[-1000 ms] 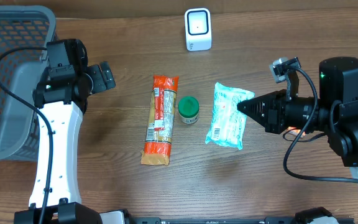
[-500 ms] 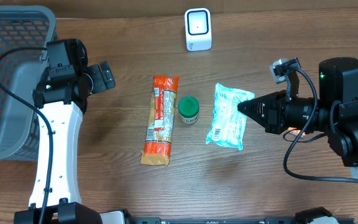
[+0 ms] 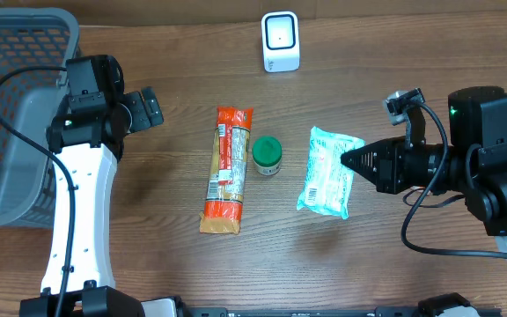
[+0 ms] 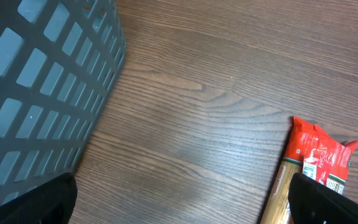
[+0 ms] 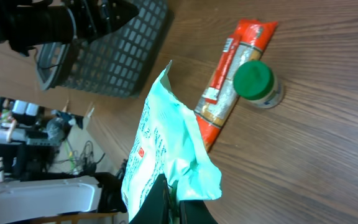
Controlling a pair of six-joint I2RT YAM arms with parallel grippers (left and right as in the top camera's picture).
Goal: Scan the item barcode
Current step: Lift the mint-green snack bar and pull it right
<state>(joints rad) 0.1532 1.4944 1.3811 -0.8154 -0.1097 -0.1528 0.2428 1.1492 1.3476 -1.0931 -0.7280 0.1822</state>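
A teal snack packet (image 3: 327, 171) hangs just above the table at the centre right, pinched at its right edge by my right gripper (image 3: 349, 160). In the right wrist view the packet (image 5: 166, 149) stands up from the shut fingers (image 5: 178, 202). The white barcode scanner (image 3: 281, 40) stands at the back centre, away from the packet. My left gripper (image 3: 150, 107) is open over bare wood at the left, next to the basket; its fingertips (image 4: 309, 202) show at the bottom corners of the left wrist view.
An orange-red noodle packet (image 3: 227, 167) lies lengthwise at the centre, with a green-capped jar (image 3: 267, 155) beside it. A grey mesh basket (image 3: 11, 106) fills the far left. The noodle packet's end (image 4: 316, 158) shows in the left wrist view.
My right gripper has drawn slightly right and toward the front with the teal packet. The left arm has not moved.
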